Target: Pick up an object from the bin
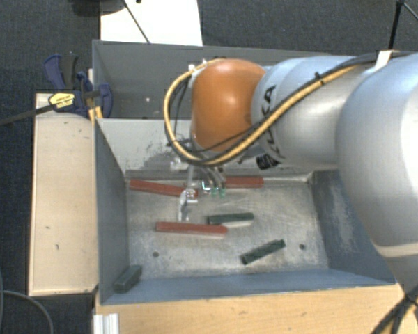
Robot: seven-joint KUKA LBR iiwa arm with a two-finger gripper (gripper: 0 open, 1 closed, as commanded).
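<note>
1. Grey metal bin: its floor carries three long red-brown sticks, two dark green sticks and a dark grey block.
2. The arm's fingers hang mid-bin at the right end of the far-left red-brown stick, with the nearer red-brown stick just in front of them.
3. I cannot tell whether they are open or closed.

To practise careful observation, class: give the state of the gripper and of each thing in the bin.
gripper: low among the sticks
left red-brown stick: flat, by back wall
right red-brown stick: flat, partly under arm
front red-brown stick: flat on floor
upper green stick: flat
lower green stick: flat, slanted
dark block: front left corner
</note>
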